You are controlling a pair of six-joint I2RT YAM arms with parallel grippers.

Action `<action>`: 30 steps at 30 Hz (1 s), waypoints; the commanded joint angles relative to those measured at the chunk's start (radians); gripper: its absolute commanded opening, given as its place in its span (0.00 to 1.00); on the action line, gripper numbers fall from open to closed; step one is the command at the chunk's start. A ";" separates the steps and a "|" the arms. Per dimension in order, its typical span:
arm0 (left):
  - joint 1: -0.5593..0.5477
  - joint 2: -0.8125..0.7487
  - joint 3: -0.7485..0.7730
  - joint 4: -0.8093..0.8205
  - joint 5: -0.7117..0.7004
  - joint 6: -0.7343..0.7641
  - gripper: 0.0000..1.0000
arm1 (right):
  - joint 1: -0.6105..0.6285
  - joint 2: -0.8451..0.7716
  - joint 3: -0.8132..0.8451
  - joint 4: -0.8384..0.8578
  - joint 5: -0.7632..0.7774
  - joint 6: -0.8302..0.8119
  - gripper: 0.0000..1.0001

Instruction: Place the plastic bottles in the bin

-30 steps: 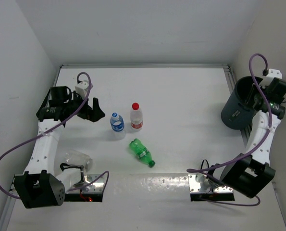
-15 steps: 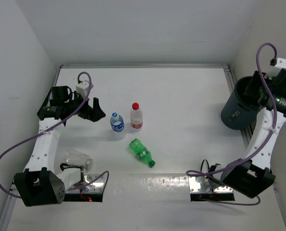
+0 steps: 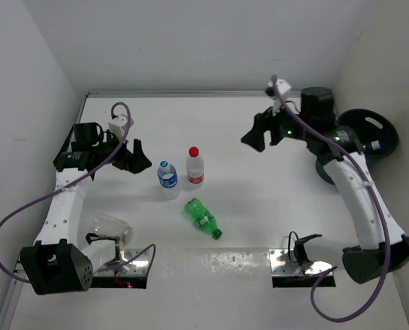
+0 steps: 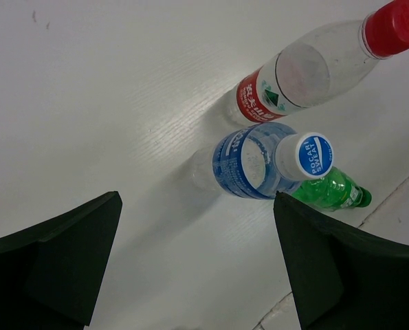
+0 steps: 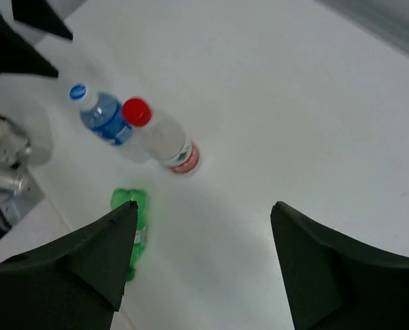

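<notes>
Swinging away from the dark grey-blue round plastic bin [image 3: 370,132], the right arm is now reaching over the middle of the white table [image 3: 259,199], while the bin is standing at the table's right edge, as before, and partly hidden behind that arm. The right gripper [image 3: 258,135] is hanging with its fingers spread wide, holding nothing. The left gripper [image 3: 137,157] is staying put, also spread and empty, just beside the clear blue-capped, blue-labelled bottle [image 3: 167,176]. That bottle is standing upright next to the clear red-capped, red-labelled bottle [image 3: 195,167]. The green bottle [image 3: 203,217] is lying on its side nearer the arms. Another clear bottle [image 3: 112,227] is lying by the left arm's base.
</notes>
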 commanded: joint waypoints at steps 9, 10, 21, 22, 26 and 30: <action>-0.017 -0.085 0.010 0.024 -0.015 -0.027 1.00 | 0.388 0.300 0.058 0.070 0.187 -0.099 0.75; -0.017 -0.100 -0.001 0.024 -0.024 -0.027 1.00 | 0.393 0.331 0.070 0.079 0.196 -0.097 0.75; -0.017 -0.120 -0.010 -0.016 -0.057 0.001 1.00 | 0.516 0.496 0.162 0.124 0.306 -0.123 0.81; -0.017 -0.111 -0.010 -0.016 -0.057 0.001 1.00 | 0.518 0.510 0.176 0.126 0.314 -0.123 0.81; -0.017 -0.111 -0.010 -0.016 -0.066 0.010 1.00 | 0.525 0.544 0.209 0.135 0.334 -0.126 0.80; -0.017 -0.102 -0.010 -0.016 -0.066 0.010 1.00 | 0.542 0.562 0.210 0.136 0.334 -0.141 0.59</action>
